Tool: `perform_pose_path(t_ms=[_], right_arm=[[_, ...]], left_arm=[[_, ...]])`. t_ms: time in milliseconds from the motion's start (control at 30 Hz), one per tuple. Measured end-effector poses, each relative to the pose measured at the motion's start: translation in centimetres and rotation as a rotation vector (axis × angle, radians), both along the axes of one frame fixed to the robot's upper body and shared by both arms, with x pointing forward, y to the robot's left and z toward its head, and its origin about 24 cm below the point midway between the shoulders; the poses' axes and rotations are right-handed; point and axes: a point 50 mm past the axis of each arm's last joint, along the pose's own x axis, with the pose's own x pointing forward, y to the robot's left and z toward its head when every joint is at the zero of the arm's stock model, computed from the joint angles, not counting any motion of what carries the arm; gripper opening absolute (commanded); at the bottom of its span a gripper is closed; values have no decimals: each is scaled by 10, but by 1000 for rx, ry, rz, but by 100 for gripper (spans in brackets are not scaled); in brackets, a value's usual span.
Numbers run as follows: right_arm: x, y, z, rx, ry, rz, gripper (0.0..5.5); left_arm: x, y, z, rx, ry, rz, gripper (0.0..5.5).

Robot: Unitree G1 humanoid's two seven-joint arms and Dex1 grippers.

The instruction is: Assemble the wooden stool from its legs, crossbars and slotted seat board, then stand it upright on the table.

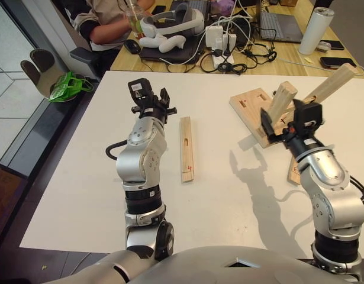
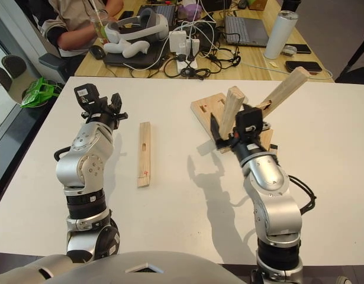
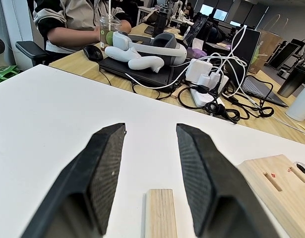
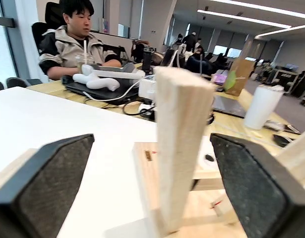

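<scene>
We see the left gripper [image 3: 150, 173] well above the white table [image 1: 69, 177] with its fingers spread, one end of a slotted wooden bar [image 1: 186, 148] lying flat in line with the gap between them (nothing is pinched). Further right the seat board [image 1: 248, 105] lies flat on the table, with two legs of about equal length standing up from it, one at a clear slant. Our right gripper [image 4: 150, 183] is wide open, its fingers on either side of the more upright leg and apart from it. Another wooden piece [image 1: 293, 171] lies partly hidden under the right arm.
</scene>
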Motion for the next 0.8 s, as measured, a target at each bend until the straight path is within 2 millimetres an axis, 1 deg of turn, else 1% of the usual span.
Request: perform_pose_path(t_ms=[33,67,100,133,167,200,267,300,367,400,433,467,500,533,600,633,667,700,733,800], right_arm=[[-1,23,1,115,47,111,430],[0,43,6,182,57,214,430],[8,62,13,222,40,306,430],[21,78,25,259,-5,360,430],[32,87,33,287,-38,381,430],[48,97,44,306,-84,380,430],[68,104,67,344,-179,357,430],[77,105,85,360,-254,340,430],[89,102,130,409,-415,315,430],[90,98,158,448,-494,327,430],[89,95,179,476,-551,345,430],[86,91,201,511,-604,375,430],[83,81,221,541,-642,401,430],[80,66,241,556,-695,405,430],[79,35,262,517,-778,358,430],[84,9,266,422,-810,280,430],[90,-12,263,318,-812,203,430],[96,-30,255,223,-796,138,430],[105,-51,237,51,-736,73,430],[118,-81,186,-190,-552,47,430]], left_arm=[[0,-2,0,0,3,-7,190],[0,-3,0,-2,3,-12,190],[0,-4,-1,-3,5,-14,190],[1,-6,-1,-5,9,-20,190],[2,-6,-2,-3,13,-23,190],[2,-7,-3,-3,18,-27,190],[3,-8,-2,-3,16,-38,190],[3,-8,-2,-2,14,-39,190],[4,-8,-2,0,13,-39,190],[4,-7,-2,0,13,-37,190],[4,-7,-2,0,13,-36,190],[3,-7,-1,0,13,-35,190],[3,-7,-1,-2,11,-34,190],[2,-7,-1,-3,8,-30,190],[1,-6,-1,-5,8,-25,190],[1,-5,-1,-6,7,-18,190],[1,-5,-1,-8,6,-14,190],[0,-4,0,-10,4,-11,190],[-1,-4,0,-13,-1,-9,190],[-2,-3,0,-14,-2,-5,190]])
